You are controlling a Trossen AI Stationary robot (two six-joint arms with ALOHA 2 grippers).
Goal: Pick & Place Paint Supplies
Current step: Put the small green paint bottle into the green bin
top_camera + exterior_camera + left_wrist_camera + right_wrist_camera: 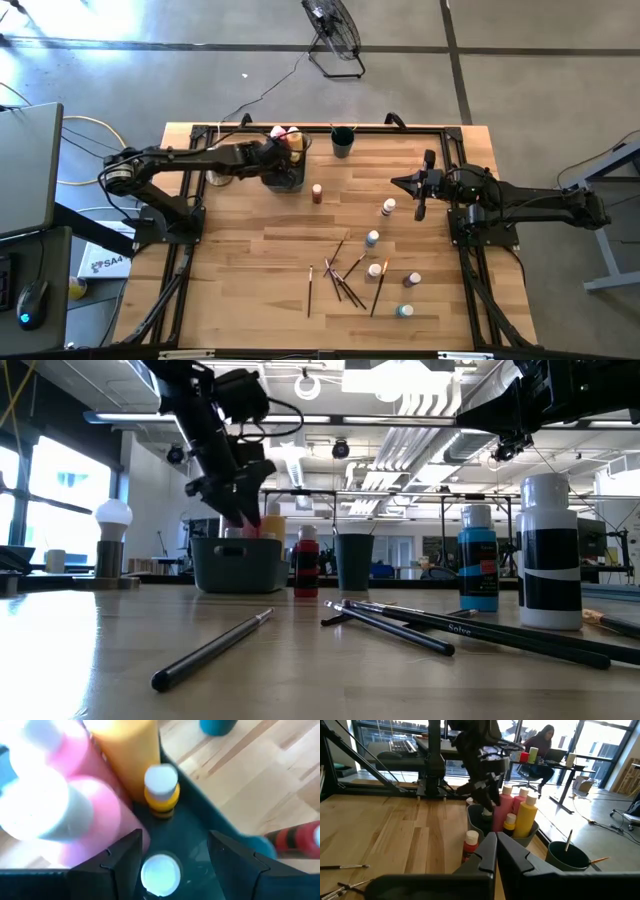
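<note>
A small white-capped bottle (160, 873) stands on the floor of the dark bin (284, 180), directly between the spread fingers (116, 862) of the left end effector (240, 518); the fingers stand apart on either side of its cap and do not touch it. Just beyond it in the same bin sits a small yellow bottle (161, 792) with a white cap, and behind that the tall yellow squeeze bottle (527, 817) and two tall pink squeeze bottles (504, 810), all upright and crowded together. The bin sits near the far edge of the counter (250, 260), toward the left arm's side.

A small red bottle (317, 194) stands just beside the bin, outside it. A dark cup (342, 141) with a brush standing in it sits near the far edge, a little to the right of the bin.

The rest of the supplies lie well apart from the bin. Several small white-capped bottles (388, 208) are scattered over the right half of the counter, and a loose cluster of thin dark-handled paintbrushes (345, 280) lies flat among them, some crossing one another, with one brush (310, 290) lying alone to their left.

The right end effector (420, 208) hangs above the right side of the counter, its fingers pressed together and holding nothing.

In the room beyond, a person (540, 742) sits at a desk.
</note>
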